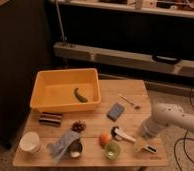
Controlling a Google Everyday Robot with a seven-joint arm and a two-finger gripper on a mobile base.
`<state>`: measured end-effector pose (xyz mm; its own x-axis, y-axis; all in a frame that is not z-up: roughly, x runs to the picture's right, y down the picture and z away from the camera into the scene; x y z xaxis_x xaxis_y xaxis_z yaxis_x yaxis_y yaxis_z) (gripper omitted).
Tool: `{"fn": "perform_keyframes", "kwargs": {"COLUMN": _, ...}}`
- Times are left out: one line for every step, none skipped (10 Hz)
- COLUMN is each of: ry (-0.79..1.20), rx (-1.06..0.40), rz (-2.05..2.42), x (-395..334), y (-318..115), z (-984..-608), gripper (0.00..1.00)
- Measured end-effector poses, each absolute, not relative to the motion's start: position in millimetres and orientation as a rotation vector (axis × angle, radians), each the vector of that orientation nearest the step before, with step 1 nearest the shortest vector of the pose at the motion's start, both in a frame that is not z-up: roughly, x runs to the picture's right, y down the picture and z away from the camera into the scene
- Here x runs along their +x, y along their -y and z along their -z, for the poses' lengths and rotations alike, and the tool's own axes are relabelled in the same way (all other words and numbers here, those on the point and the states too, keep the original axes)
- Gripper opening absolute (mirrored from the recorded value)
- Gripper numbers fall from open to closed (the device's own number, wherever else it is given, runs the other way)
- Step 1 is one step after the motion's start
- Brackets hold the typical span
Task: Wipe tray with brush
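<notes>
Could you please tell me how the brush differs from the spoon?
The brush is white and thicker; the spoon is thin and metallic. The brush lies near the front edge, by the gripper; the spoon lies farther back, clear of it. Both lie flat on the table.

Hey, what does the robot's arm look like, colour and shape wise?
The arm is smooth, white and rounded, a thick tube-like shell entering from the right, with a few small dark dots near its top. It narrows to a pale pincer at the front right of the table, by the brush.
</notes>
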<state>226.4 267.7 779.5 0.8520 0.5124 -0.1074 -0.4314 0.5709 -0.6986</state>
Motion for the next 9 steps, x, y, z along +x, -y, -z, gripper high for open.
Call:
{"fn": "perform_keyframes", "kwargs": {"ry": 0.115, "rx": -0.792, "rz": -0.558, "x": 221.3, "y": -267.6, "z": -781.0, "gripper": 0.8}}
{"fn": "perform_keyframes", "kwargs": {"ry": 0.111, "rx": -0.796, "rz": -0.557, "x": 217.2, "y": -268.8, "z": -783.2, "gripper": 0.79}}
{"fn": "perform_keyframes", "kwargs": {"ry": 0.111, "rx": -0.797, "rz": -0.552, "x": 212.6, "y": -269.1, "z": -785.7, "gripper": 0.74}}
{"fn": "perform_keyframes", "kwargs": {"ry": 0.106, "rx": -0.792, "rz": -0.544, "x": 208.4, "y": -271.8, "z": -788.7, "gripper": 0.62}}
{"fn": "perform_keyframes", "kwargs": {"ry": 0.097, "rx": -0.781, "rz": -0.548, "x": 208.2, "y": -274.0, "z": -792.3, "gripper": 0.53}}
{"fn": "perform_keyframes", "kwargs": {"ry": 0.093, "rx": -0.781, "rz": -0.54, "x": 206.4, "y": -275.1, "z": -793.8, "gripper": 0.44}}
{"fn": "perform_keyframes", "kwargs": {"ry": 0.091, "rx": -0.781, "rz": -0.542, "x": 209.4, "y": -273.5, "z": -790.7, "gripper": 0.3}}
{"fn": "perform_keyframes", "kwargs": {"ry": 0.091, "rx": -0.783, "rz": -0.542, "x": 210.0, "y": -272.6, "z": -789.3, "gripper": 0.23}}
{"fn": "perform_keyframes", "kwargs": {"ry": 0.085, "rx": -0.798, "rz": -0.542, "x": 210.5, "y": -277.4, "z": -787.4, "gripper": 0.14}}
